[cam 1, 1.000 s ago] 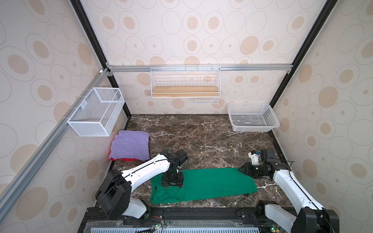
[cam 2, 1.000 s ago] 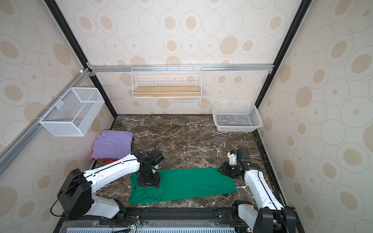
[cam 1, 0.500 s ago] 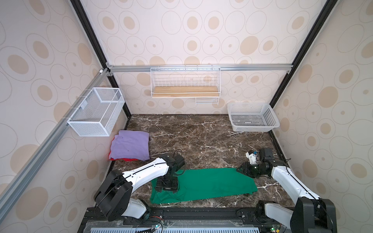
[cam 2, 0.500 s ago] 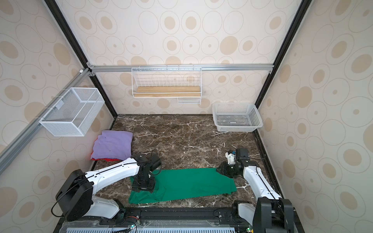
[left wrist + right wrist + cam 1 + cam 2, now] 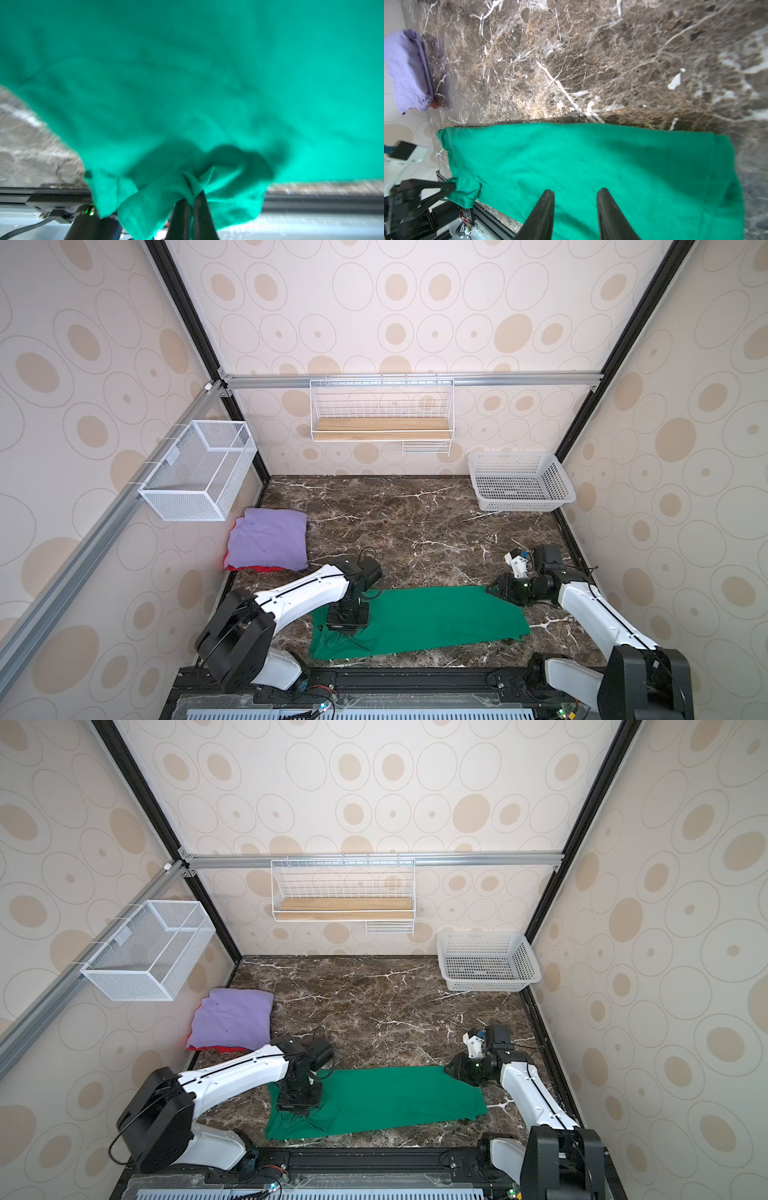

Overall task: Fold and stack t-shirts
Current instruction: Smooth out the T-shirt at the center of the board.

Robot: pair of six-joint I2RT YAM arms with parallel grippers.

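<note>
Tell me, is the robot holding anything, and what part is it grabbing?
The left gripper has its fingers shut on a bunched edge at one end of the green t-shirt. The right gripper is open over the other end, holding nothing.

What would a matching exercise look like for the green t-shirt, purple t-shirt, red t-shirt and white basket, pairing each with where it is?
Things:
1. green t-shirt
2. purple t-shirt
3. red t-shirt
4. white basket

Places:
A. far right corner of the table
B. folded, on top of the pile
C. laid out long near the front edge, pinched by the left hand
D. bottom of the pile, only an edge showing

Pairs: 1-C, 2-B, 3-D, 4-A
</note>
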